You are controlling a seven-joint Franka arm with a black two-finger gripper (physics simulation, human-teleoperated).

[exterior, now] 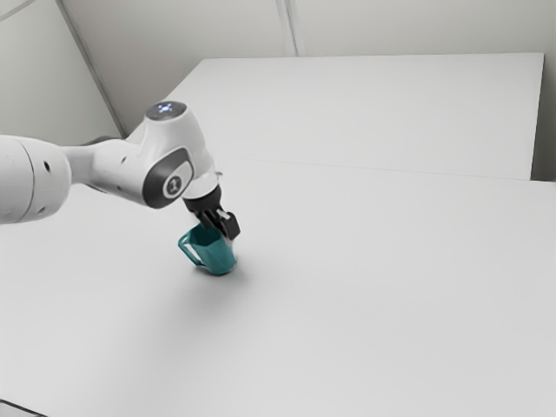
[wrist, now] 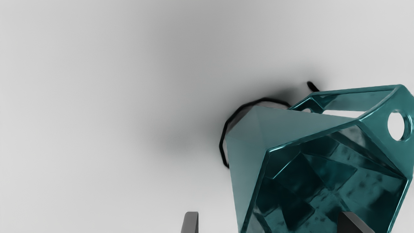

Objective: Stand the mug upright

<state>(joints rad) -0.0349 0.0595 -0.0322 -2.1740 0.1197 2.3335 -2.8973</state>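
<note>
"Teal mug, exterior view: where?"

"Just below the gripper, on the table. Base down, leaning a bit; can't tell if it's seated flat."

"Wrist view, grip?"

"Nothing grasped. Fingers wide apart: one outside the mug, other over its mouth. Probably straddling the wall to steady it; handle clear of both."
</note>
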